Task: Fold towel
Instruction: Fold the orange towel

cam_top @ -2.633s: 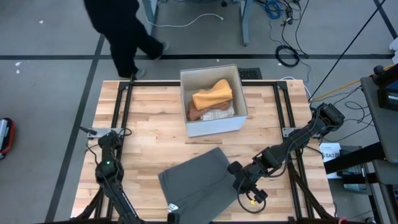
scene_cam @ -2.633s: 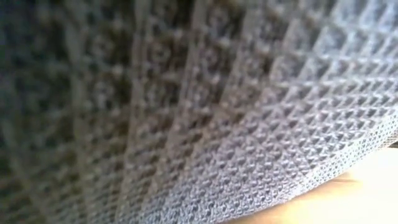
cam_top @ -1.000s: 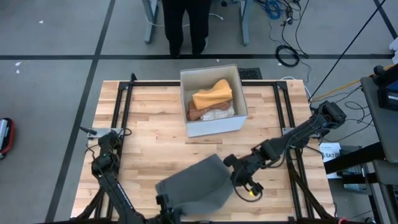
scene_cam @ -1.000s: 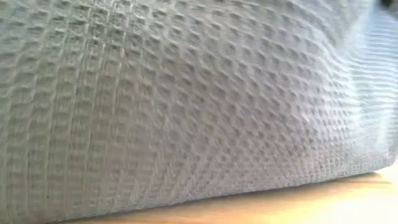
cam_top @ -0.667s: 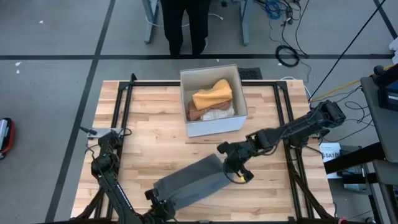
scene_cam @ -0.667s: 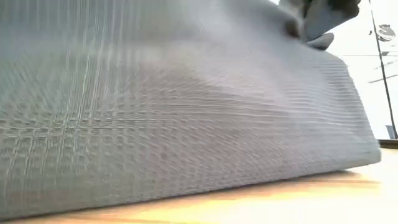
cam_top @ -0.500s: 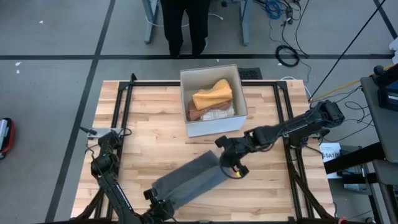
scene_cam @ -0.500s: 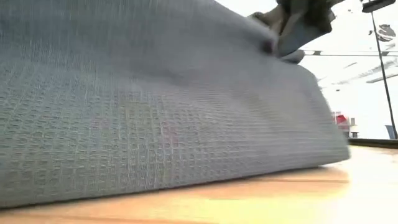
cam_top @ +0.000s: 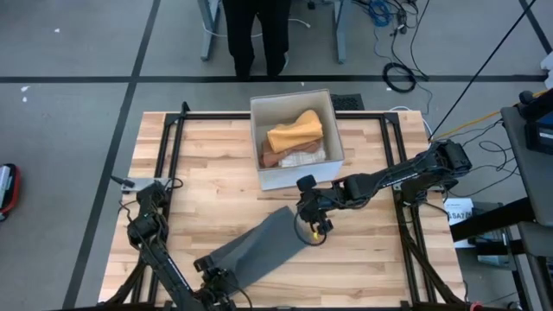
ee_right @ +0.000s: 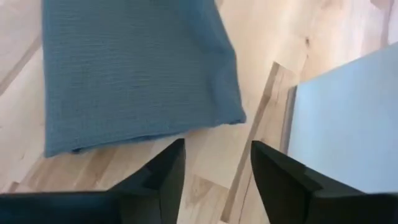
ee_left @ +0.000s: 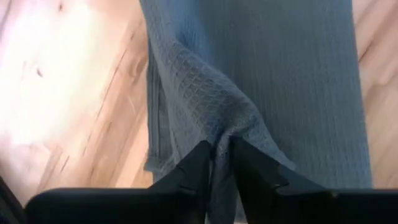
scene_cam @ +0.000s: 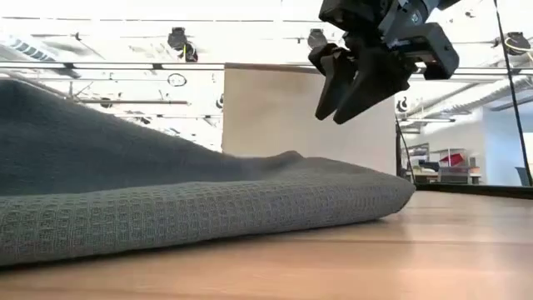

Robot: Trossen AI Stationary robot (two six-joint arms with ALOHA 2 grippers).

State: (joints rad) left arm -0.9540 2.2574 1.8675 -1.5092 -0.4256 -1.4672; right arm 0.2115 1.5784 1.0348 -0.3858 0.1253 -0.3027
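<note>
Towel (cam_top: 257, 248) lies folded on the table (cam_top: 207, 164), long axis diagonal from near-left to centre. Right gripper (cam_top: 308, 226) hangs above its far end, fingers wide apart, empty. Left gripper (ee_left: 217, 163), at the near end, pinches a towel fold between narrowly parted fingers.

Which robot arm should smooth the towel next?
Probably the right gripper: it hangs open above the towel, free to press it. The left gripper has towel cloth between its fingers.
</note>
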